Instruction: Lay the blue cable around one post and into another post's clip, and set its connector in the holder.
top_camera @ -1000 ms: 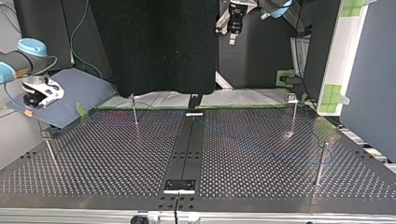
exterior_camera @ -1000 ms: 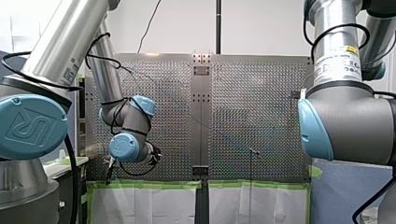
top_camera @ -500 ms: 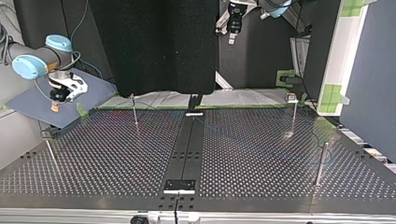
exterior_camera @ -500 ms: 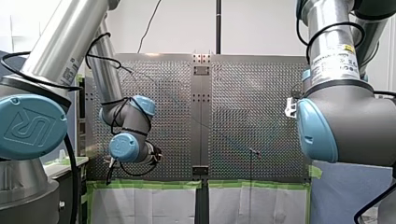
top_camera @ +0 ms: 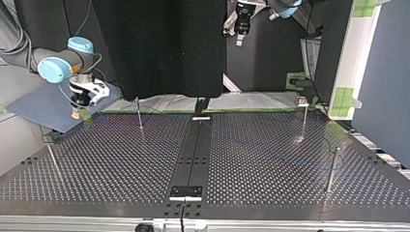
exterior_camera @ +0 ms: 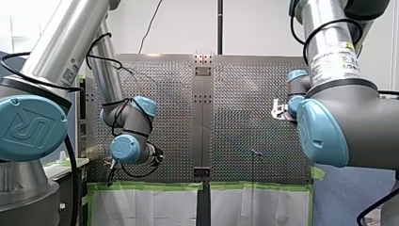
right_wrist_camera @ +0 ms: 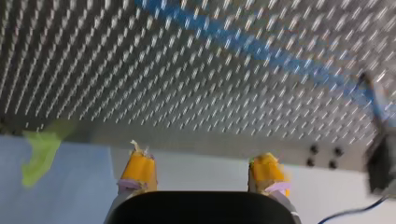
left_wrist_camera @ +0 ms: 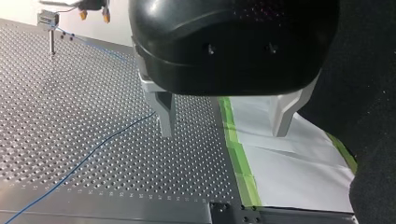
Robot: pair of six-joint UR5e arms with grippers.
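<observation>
In the front view my left arm (exterior_camera: pixel 127 141) and my right arm (exterior_camera: pixel 348 122) fill the sides, with the perforated table (exterior_camera: pixel 164 103) between them. One thin post (exterior_camera: pixel 254 155) stands near its near edge. The blue cable is too faint to follow here, and I cannot read either gripper's fingers.

The top view shows what the front hides. My right gripper (top_camera: pixel 76 113) hangs over the table's far corner at the view's left, beside the green tape (top_camera: pixel 85 116), with one yellow tip showing. My left gripper (top_camera: pixel 240 41) sits high near the middle, above the far edge. The blue cable (top_camera: pixel 261 151) lies flat on the table, running from the far middle towards a post at the view's right. I cannot tell whether it goes around that post.

The left wrist view settles my left gripper: its metal fingers (left_wrist_camera: pixel 166 114) are spread wide with nothing between them. The cable runs across the table beside one finger and on towards a far post with a clip (left_wrist_camera: pixel 48 19), where my right gripper hangs.

The right wrist view shows its yellow pads (right_wrist_camera: pixel 137 170) spread apart and bare. The cable crosses the table ahead of them as a blurred blue band.
</observation>
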